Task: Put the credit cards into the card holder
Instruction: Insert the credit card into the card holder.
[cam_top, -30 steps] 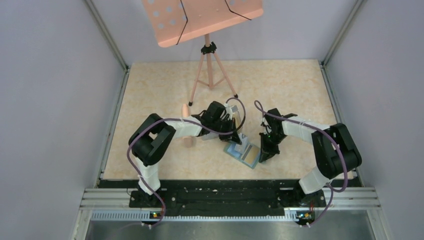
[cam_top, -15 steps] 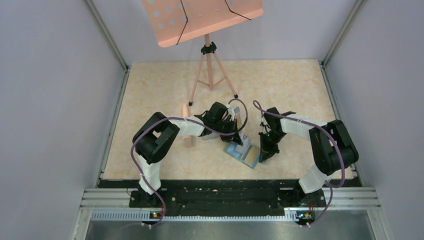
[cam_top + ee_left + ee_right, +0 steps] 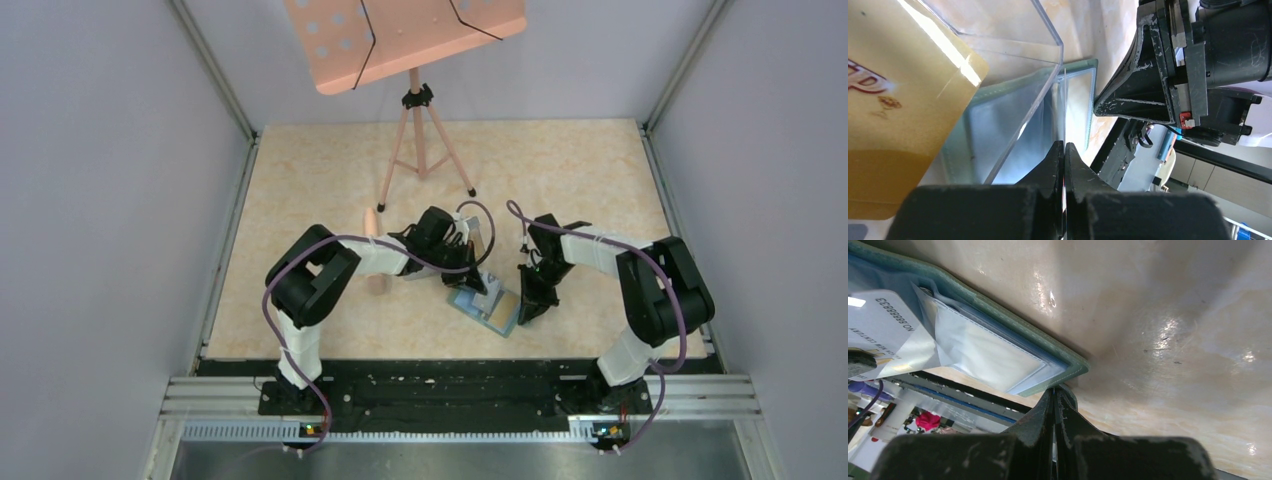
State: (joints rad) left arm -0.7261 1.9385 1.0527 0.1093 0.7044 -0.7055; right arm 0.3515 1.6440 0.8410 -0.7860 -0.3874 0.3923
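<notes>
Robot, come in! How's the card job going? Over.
Left fingers shut on white card, at open card holder. Right fingers shut at its edge. Clear box close beside left fingers.

From above, the left gripper hides the far corner of the card holder — cards there are too small to tell. The white card runs off the right wrist view's left edge; the orange-yellow card has blurred print.
</notes>
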